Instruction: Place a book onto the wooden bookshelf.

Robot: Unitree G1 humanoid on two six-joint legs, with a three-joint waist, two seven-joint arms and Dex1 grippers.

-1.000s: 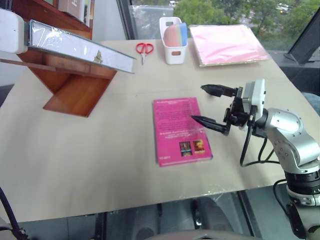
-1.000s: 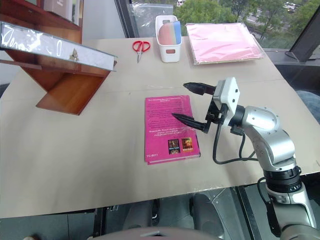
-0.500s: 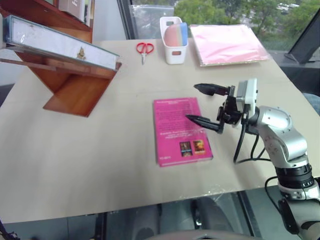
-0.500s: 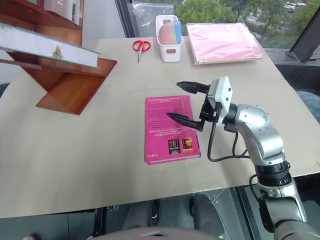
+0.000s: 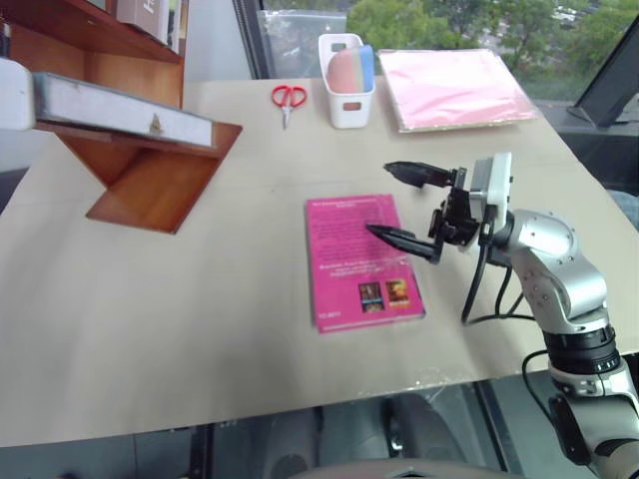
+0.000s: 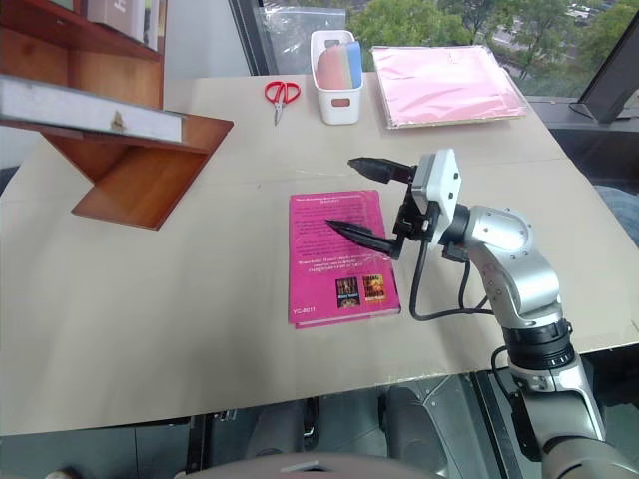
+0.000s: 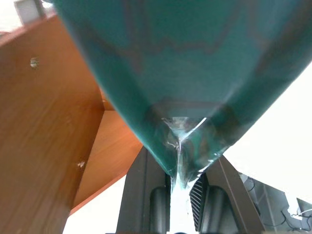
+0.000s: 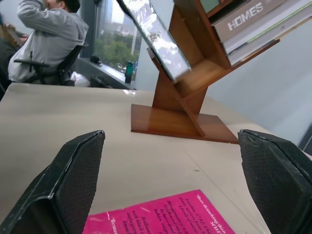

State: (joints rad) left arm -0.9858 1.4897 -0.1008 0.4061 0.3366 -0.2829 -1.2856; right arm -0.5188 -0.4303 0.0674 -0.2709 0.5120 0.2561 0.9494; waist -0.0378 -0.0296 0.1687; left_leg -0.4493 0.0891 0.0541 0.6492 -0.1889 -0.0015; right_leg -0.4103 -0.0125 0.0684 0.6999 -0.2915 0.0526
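The thick teal book (image 5: 125,108), white page edges outward, lies across the angular reddish-brown shelf (image 5: 150,175) of flat, glossy wooden panels. The left gripper (image 7: 178,195) is pinched on the book's plastic-wrapped corner. The right gripper (image 5: 404,205), its tapered black fingers spread wide, hovers above the flat magenta book (image 5: 361,259) on the smooth beige table (image 5: 200,299).

"HOMES" stands on a book spine (image 8: 253,17) on the wooden bookshelf (image 8: 185,97).
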